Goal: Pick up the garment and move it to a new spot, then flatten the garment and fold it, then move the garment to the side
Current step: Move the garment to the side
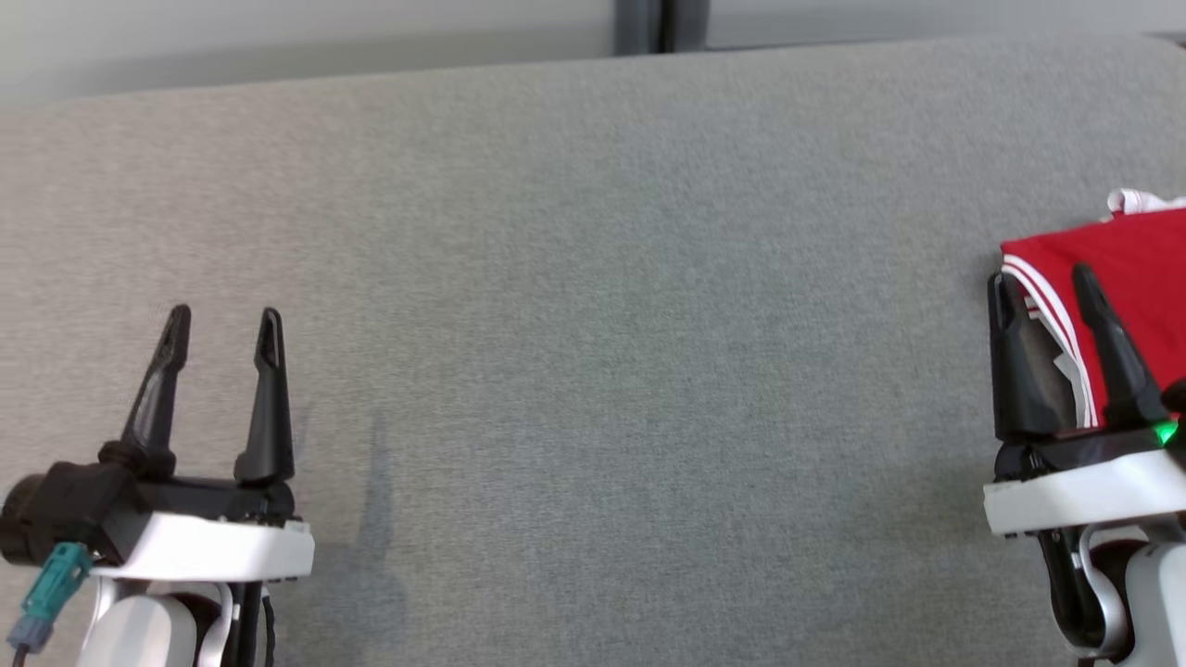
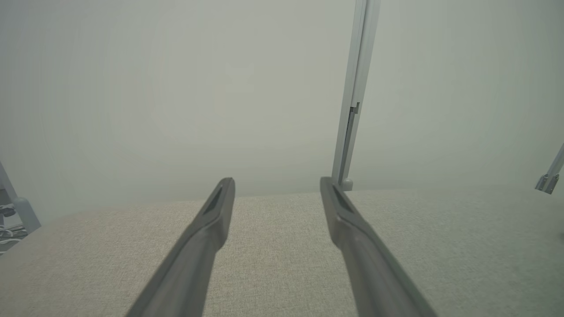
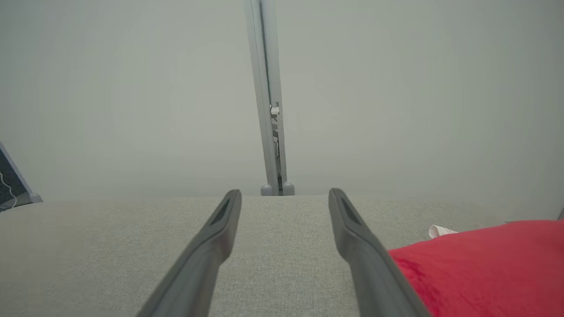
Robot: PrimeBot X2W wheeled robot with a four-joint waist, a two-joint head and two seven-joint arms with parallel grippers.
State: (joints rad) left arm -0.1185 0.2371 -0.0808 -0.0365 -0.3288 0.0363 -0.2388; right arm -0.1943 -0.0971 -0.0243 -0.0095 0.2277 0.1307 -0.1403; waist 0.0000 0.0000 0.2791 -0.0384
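Garment, one in number, lies folded at the right edge of the counter, red face up, partly cut off by the head view's border. Trim of red and white stripes runs along its inner edge. A small white piece of fabric protrudes at its far side; whether it is a label or a sleeve cannot be told, and any writing on it is too small to read. Hands: two, each with two long dark fingers. The left hand stands released near the left edge of the counter, well apart from the garment, with the grey counter cloth showing between its spread fingers in the left wrist view. A teal connector hangs at its wrist. The right hand is likewise released and grasps nothing; in the head view its fingers overlap the garment's striped edge, and in the right wrist view the red cloth lies just beside the outer finger, with counter cloth between the two fingers. One green light glows on its base. Several upright grey posts stand beyond the far edge of the counter.
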